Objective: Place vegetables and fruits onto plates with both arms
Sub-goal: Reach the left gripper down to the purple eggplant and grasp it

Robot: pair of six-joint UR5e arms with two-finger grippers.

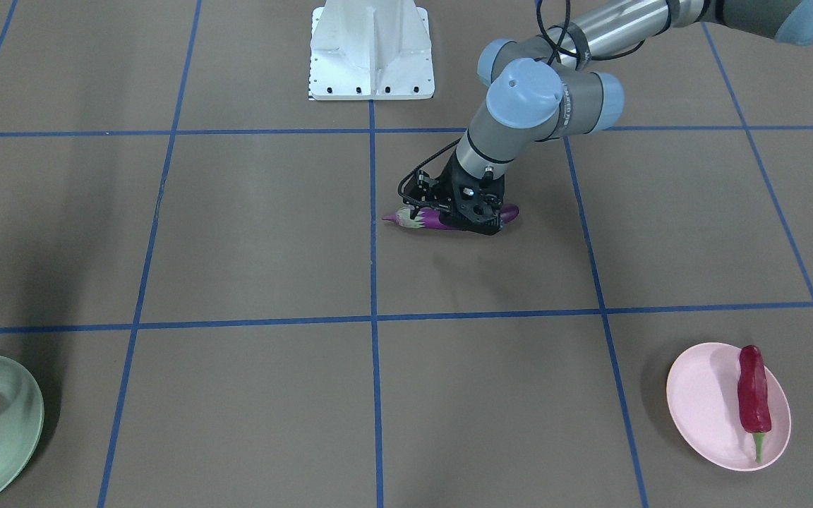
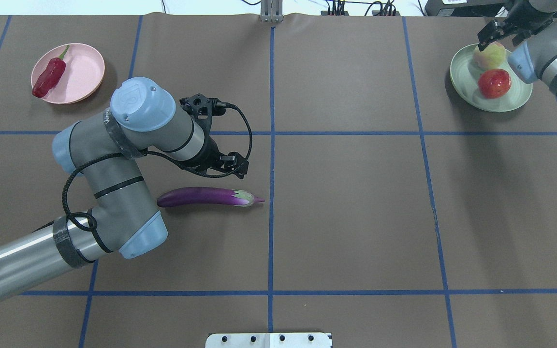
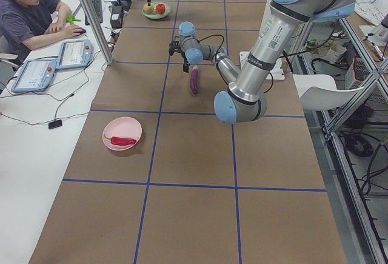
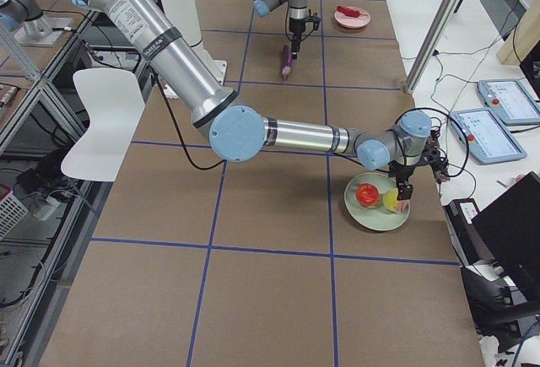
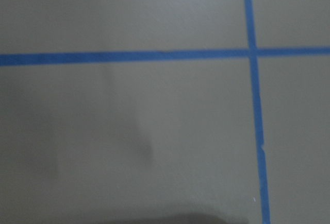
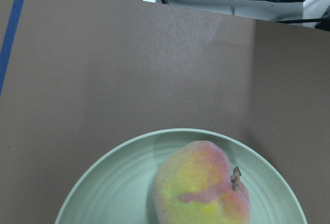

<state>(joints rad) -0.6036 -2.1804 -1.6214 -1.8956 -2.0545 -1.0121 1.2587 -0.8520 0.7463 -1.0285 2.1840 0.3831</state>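
Observation:
The purple eggplant (image 2: pixel 201 196) lies flat on the brown table near the centre line. My left gripper (image 1: pixel 480 224) hangs close over its far side, and it is open and not touching the eggplant (image 1: pixel 420 219). The left wrist view shows only bare table. The red chili pepper (image 2: pixel 49 77) lies on the pink plate (image 2: pixel 82 72). The pomegranate (image 2: pixel 494 83) and peach (image 2: pixel 489 55) sit on the green plate (image 2: pixel 467 89). My right gripper (image 2: pixel 498 31) hovers open just above the peach (image 6: pixel 203 190), holding nothing.
The white pedestal base (image 1: pixel 371 49) stands at the robot's edge of the table. Blue tape lines divide the brown mat into squares. An operator (image 3: pixel 27 9) sits at a side desk with tablets, off the table's left end.

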